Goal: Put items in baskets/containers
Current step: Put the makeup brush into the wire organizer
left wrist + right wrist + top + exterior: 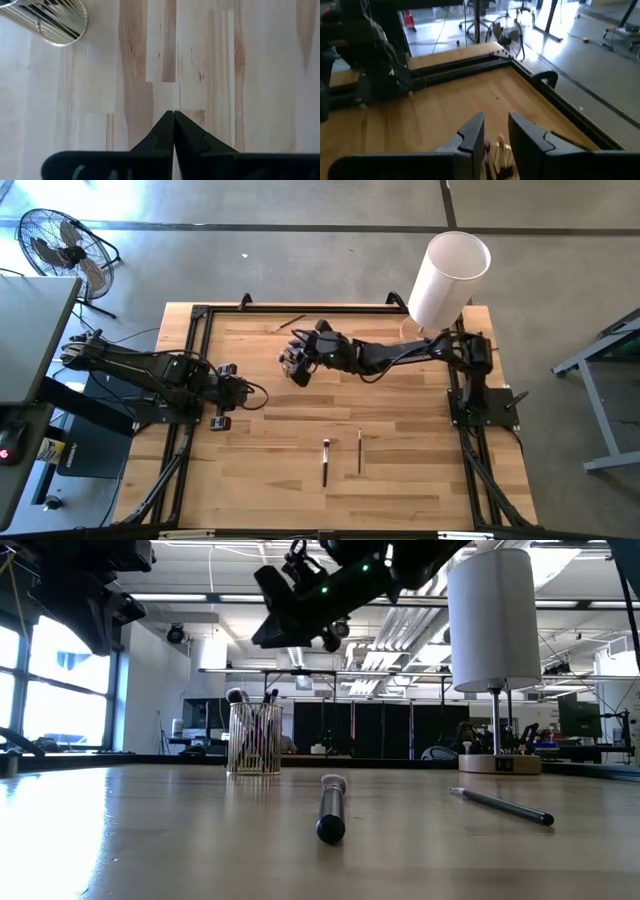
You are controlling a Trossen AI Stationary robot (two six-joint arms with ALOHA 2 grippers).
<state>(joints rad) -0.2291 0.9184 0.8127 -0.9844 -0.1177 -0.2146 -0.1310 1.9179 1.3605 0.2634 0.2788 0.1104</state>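
Observation:
A small clear ribbed cup (pixel 254 740) stands on the table with several brushes upright in it. In the high view it is mostly hidden under my right gripper (pixel 297 368). That gripper hovers above the cup and is open (pixel 495 127); brush ends (pixel 498 156) show below the gap between its fingers. A thick dark brush (pixel 325 463) and a thin stick (pixel 359 451) lie flat near the table's near edge, and another stick (pixel 286 324) lies by the far edge. My left gripper (pixel 173 116) is shut, well above the boards to the left of the cup (pixel 52 22).
A tall white cylinder (pixel 450 272) stands on a stand at the table's far right corner, behind the right arm. A black frame (pixel 196 340) runs along the table's edges. A fan (pixel 60 245) sits on the floor beyond the far left corner.

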